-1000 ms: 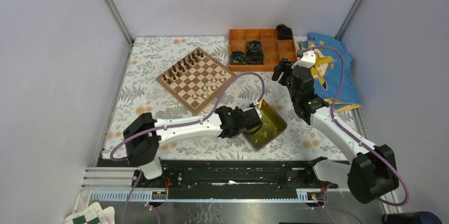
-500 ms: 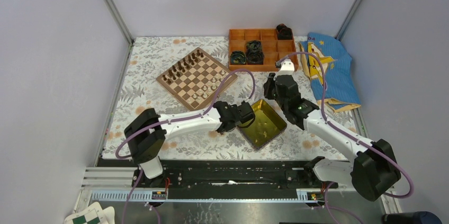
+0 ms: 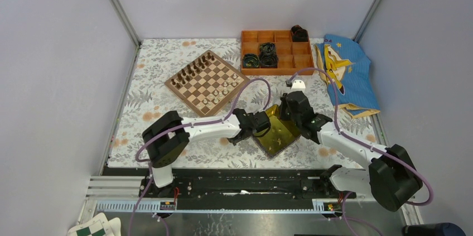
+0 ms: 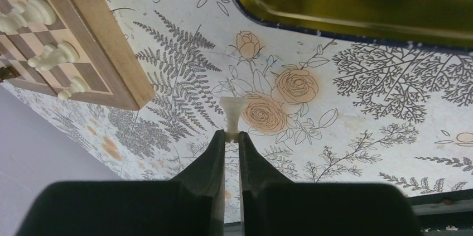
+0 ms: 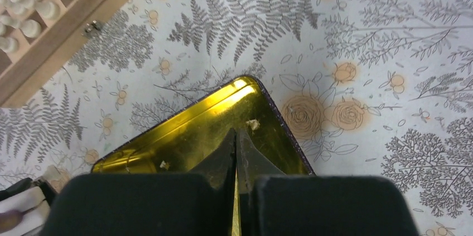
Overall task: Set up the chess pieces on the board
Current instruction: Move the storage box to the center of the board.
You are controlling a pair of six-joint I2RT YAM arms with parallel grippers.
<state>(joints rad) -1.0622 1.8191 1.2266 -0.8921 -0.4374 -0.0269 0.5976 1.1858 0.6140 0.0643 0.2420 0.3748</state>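
Observation:
The board (image 3: 206,82) lies at the back left, with dark figures along its far side and cream-white chess pieces (image 3: 218,94) along its near side. My left gripper (image 4: 232,135) is shut on one cream-white chess piece (image 4: 232,113), held above the floral cloth between the board's corner (image 4: 111,74) and the yellow tray (image 4: 357,13). My right gripper (image 5: 235,133) is shut with nothing visible between its fingers, tips above the yellow tray (image 5: 184,130). Two small white bits (image 5: 254,124) lie in that tray. From above, both grippers meet at the tray (image 3: 279,135).
An orange compartment box (image 3: 276,52) with dark rings stands at the back. A blue printed cloth (image 3: 346,74) lies at the back right. Grey walls enclose the floral-cloth table on three sides.
My right arm has swung from near the orange box down over the yellow tray, and its gripper has gone from open to shut. The left gripper, still holding its piece, shifted slightly left.

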